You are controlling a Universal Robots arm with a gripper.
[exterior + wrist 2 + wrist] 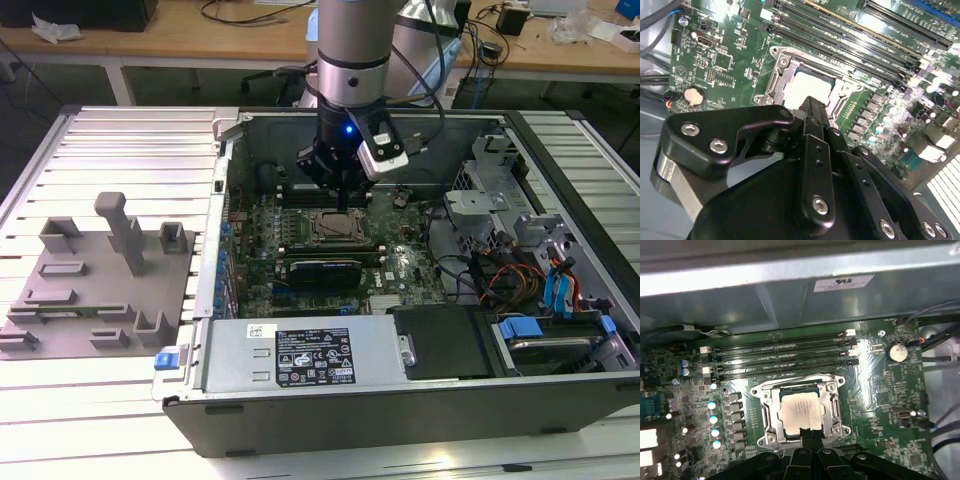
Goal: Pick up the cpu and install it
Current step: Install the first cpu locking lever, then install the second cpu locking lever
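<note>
The cpu (800,411), a pale silvery square chip, lies flat inside the dark socket frame (765,410) on the green motherboard; it is also in the second wrist view, cpu (807,87), and the exterior view, cpu (338,225). My gripper (342,205) hangs straight over the socket inside the open computer case. In both wrist views its black fingers stand together, the gripper (810,434) at the chip's near edge with nothing between them, and the gripper (812,102) covers part of the chip. I cannot tell whether the tips touch the chip.
Memory slots (780,357) run beside the socket, with a coin battery (897,352) nearby. A long silver box (300,355) sits at the case front, drive bays and cables (530,280) at the exterior view's right. A grey moulded tray (100,280) lies outside the case, on the left.
</note>
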